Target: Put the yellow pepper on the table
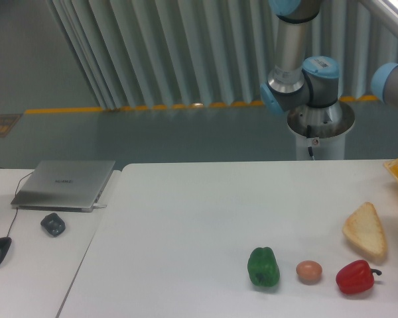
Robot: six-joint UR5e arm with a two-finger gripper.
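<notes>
Worktop (186, 218) with green pepper (263, 267), egg (309, 271), red pepper (355, 277) and bread (366, 231) near its front-right corner. Yellow pepper: not visible. Pincer: out of frame, state unknown. Risk: a blind set-down could strike the bread.

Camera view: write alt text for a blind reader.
A white table holds a green pepper, egg, red pepper and bread slice near its right front. The robot arm exits right; its pincer is out of view.
</notes>
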